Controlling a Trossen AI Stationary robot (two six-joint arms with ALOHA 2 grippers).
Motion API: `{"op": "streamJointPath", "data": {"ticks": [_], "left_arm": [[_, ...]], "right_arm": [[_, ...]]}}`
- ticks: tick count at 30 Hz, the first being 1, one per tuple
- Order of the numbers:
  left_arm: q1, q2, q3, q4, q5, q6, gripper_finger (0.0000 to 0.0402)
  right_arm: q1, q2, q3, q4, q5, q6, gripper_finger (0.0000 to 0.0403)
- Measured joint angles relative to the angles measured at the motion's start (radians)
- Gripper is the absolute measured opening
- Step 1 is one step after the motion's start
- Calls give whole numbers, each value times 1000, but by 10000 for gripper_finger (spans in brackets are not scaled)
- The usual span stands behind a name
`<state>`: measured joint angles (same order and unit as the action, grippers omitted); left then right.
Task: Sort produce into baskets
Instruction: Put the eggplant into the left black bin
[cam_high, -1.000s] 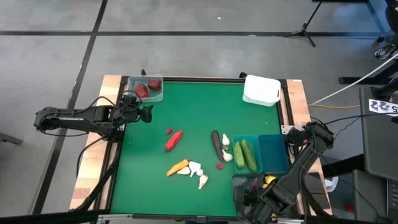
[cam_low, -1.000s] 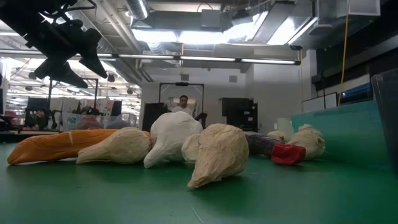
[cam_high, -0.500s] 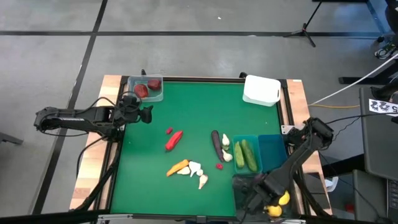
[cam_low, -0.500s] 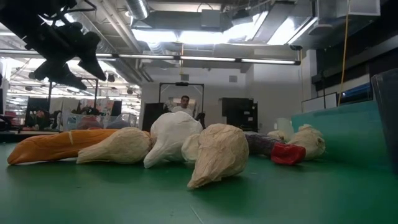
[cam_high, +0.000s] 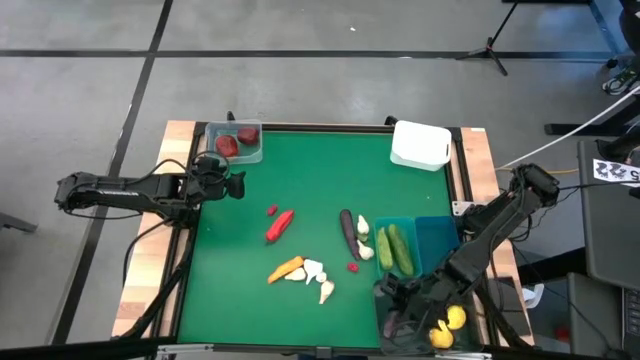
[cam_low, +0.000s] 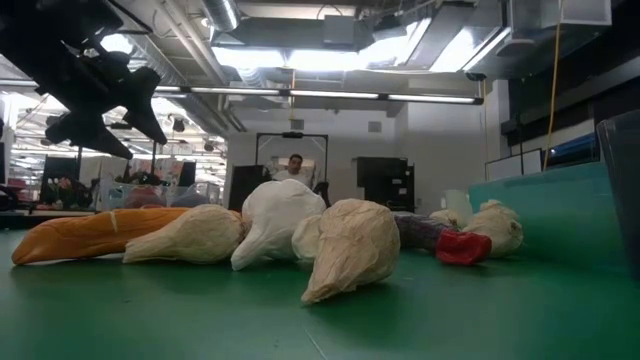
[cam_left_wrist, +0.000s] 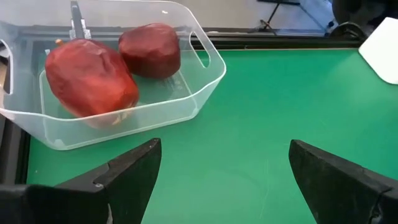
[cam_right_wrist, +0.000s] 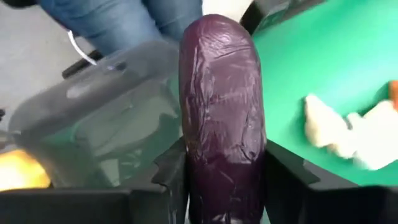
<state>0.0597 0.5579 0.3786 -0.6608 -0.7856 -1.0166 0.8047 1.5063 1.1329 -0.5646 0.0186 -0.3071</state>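
Gripping a purple eggplant (cam_right_wrist: 221, 118) upright between its fingers, the right claw (cam_right_wrist: 221, 186) hangs above the dark bin (cam_high: 400, 305) at the surface's near right corner. The left claw (cam_left_wrist: 217, 180) hovers released beside the clear bin (cam_left_wrist: 205, 81) at the far left corner.

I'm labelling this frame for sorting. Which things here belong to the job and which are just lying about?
Job:
- eggplant held in the right gripper
- clear bin with dark red pieces
- teal bin with cucumbers
- lemons
- loose carrot, garlic, red pepper
- left gripper, open

Lying about:
- tripod foot
- cables
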Motion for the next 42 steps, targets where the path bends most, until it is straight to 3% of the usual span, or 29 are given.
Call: {"op": "streamJointPath", "data": {"ticks": [5,21,42], "left_arm": [[0,0,0,-1,0,-5,345],[0,0,0,-1,0,-9,345],[0,0,0,-1,0,-25,345]], "right_arm": [[1,1,-81,135,-58,50,156],[42,2,-306,380,-40,176,156],[45,3,-311,331,-49,256,156]]}}
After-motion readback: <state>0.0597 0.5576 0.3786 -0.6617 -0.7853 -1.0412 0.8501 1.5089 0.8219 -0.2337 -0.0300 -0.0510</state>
